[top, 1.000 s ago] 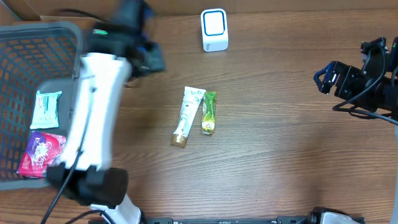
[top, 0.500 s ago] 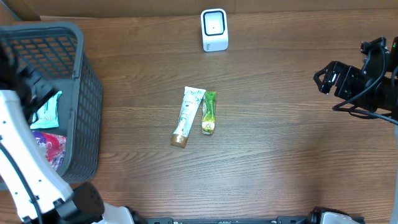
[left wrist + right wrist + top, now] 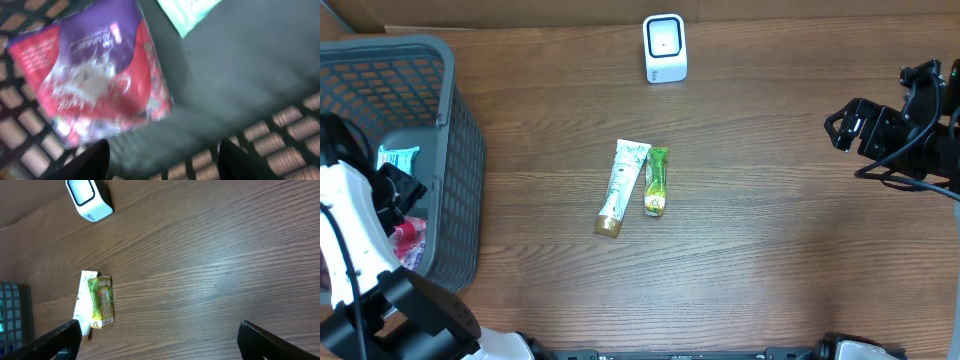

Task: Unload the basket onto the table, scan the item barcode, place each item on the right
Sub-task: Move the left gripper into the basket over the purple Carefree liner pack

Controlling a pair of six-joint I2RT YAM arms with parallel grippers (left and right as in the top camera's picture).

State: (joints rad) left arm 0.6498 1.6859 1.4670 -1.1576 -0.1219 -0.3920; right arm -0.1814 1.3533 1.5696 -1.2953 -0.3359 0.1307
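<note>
Evidently at the pick-up step, item not yet held. Overhead: finds left gripper point(image 3: 392, 192) down inside grey basket point(image 3: 460, 150), near red-purple packet point(image 3: 410, 235); right gripper point(image 3: 840, 125) parked well apart, jaws wide; scanner point(image 3: 665, 47) at far edge. Left wrist: shows fingers point(image 3: 90, 160) spread, nothing between, red-purple packet just ahead, untouched. Right wrist: shows spread, empty jaws above table point(image 3: 225, 255). Next calls for lowering, closing on red-purple packet, then carrying it to scanner

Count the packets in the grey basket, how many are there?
2. A teal packet lies toward the far side of the basket; a red-and-purple packet lies nearer, partly under the left arm. The arm covers part of it, so more may be hidden.
</note>
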